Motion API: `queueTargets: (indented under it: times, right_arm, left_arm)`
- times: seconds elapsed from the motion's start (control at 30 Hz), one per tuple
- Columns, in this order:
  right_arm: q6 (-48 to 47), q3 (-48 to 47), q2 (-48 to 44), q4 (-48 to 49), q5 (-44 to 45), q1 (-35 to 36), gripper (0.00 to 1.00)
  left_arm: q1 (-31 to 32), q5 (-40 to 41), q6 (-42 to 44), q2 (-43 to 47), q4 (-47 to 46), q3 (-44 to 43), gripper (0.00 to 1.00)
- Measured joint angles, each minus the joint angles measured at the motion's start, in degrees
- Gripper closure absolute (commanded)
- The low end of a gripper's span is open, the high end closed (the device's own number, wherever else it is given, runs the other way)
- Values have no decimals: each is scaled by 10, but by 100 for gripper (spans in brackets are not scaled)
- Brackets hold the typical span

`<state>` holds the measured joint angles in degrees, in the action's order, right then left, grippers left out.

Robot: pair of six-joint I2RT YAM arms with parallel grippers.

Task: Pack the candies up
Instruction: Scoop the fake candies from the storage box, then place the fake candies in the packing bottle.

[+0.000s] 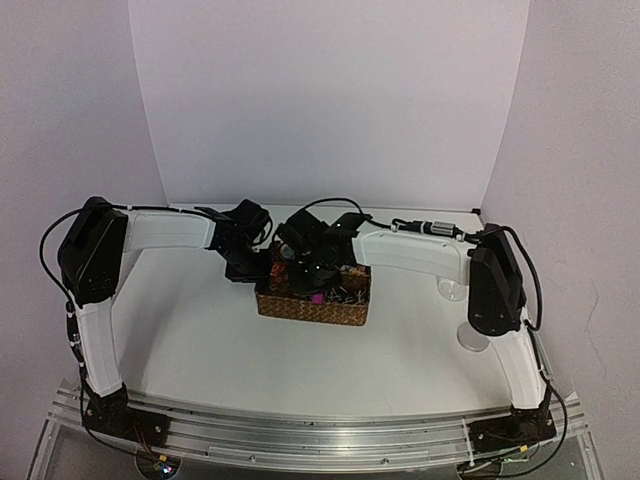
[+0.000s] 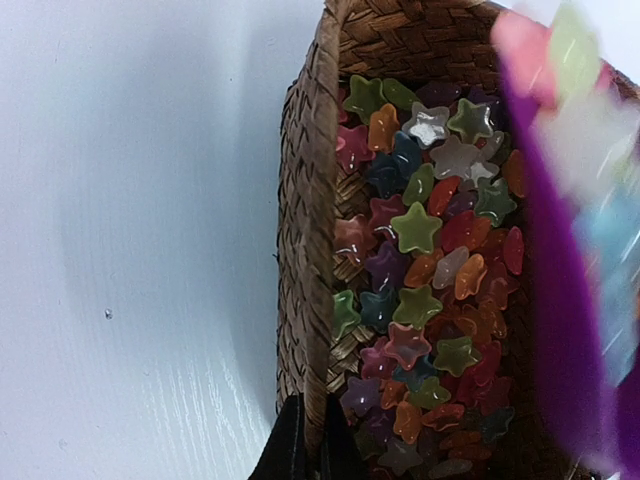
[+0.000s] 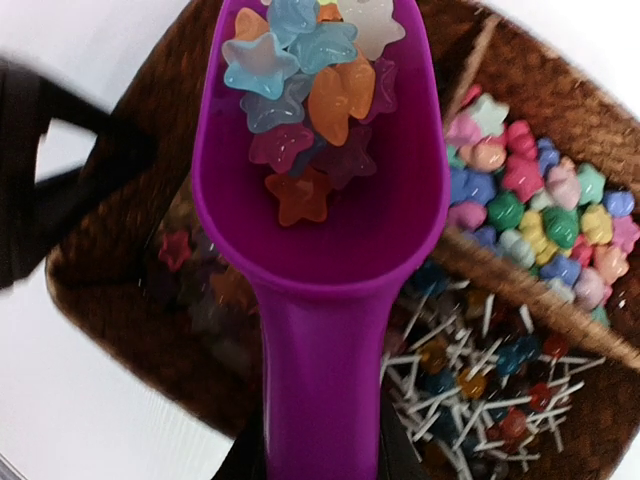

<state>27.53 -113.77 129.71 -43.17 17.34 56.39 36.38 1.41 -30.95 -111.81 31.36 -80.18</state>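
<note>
A woven basket [image 1: 300, 310] stands mid-table, divided into compartments. Star-shaped candies [image 2: 420, 290] in mixed colours fill its left compartment. My left gripper [image 2: 312, 445] is shut on the basket's left rim [image 2: 305, 250], one finger on each side of the wall; it also shows in the top view [image 1: 258, 268]. My right gripper [image 3: 322, 450] is shut on the handle of the magenta scoop [image 3: 330, 230]. The scoop holds several star candies [image 3: 300, 90] above the basket's left compartment. In the top view the right gripper [image 1: 306, 265] hangs over the basket.
The basket's other compartments hold small rounded candies [image 3: 530, 210] and white-stick lollipops [image 3: 480, 390]. The scoop shows as a purple blur in the left wrist view [image 2: 560, 300]. Two clear round items [image 1: 452, 290] [image 1: 473, 337] sit by the right arm.
</note>
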Motion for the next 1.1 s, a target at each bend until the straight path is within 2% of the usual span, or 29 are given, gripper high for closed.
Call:
queueTargets:
  times: [0.23,0.47,0.73,1.1]
  right_arm:
    - [1,-28,0,-3,24,-34,100]
    - [-24,-17,-13,-6,39,-51,100]
    - [-102,76,-154,-11,39,-130,100]
    - [-287,257,-389,-15,4,-270,100]
  left_arm:
    - [-1,-2,-3,0,-5,4,100]
    - [-15,-21,-12,1,-19,10,100]
    - [-26,-26,-24,1,-29,13,100]
    - [-28,-29,-24,2,-33,16,100]
